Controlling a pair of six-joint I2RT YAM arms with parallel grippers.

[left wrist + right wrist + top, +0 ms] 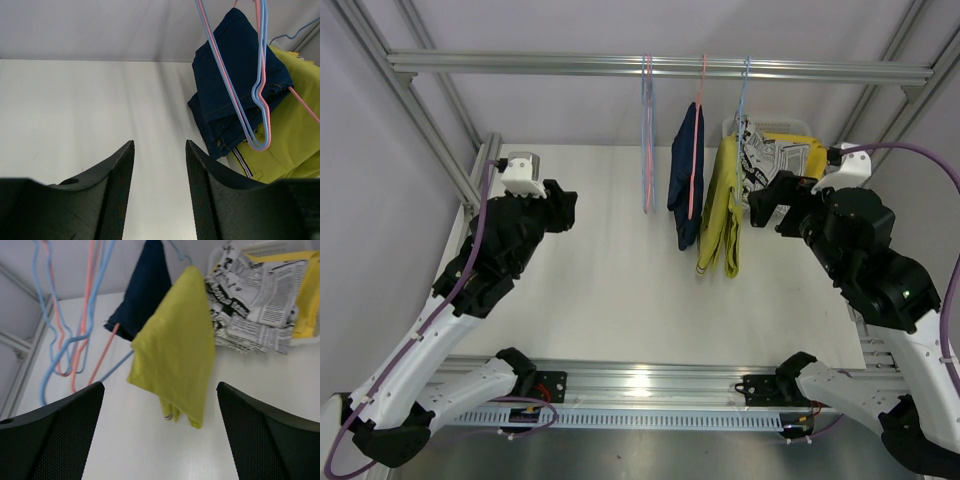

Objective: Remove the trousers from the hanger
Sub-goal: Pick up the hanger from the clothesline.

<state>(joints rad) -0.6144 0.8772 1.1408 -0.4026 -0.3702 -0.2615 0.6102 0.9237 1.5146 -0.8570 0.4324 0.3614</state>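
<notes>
navy trousers (pixel 687 175) and olive-yellow trousers (pixel 722 205) hang folded over hangers (pixel 697 120); print pair (pixel 775 155) and yellow pair (pixel 790 138) lie heaped behind.

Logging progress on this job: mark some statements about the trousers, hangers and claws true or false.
1. The navy trousers hang on the pink hanger. True.
2. The mustard-olive trousers lie on the table. False: they hang beside the navy pair.
3. The right claw is open and empty. True.
4. The left claw grips the navy trousers. False: it is open, clear of them.
5. The black-and-white print trousers hang on a hanger. False: they lie in the basket.
6. The leftmost hanger is bare. True.
</notes>
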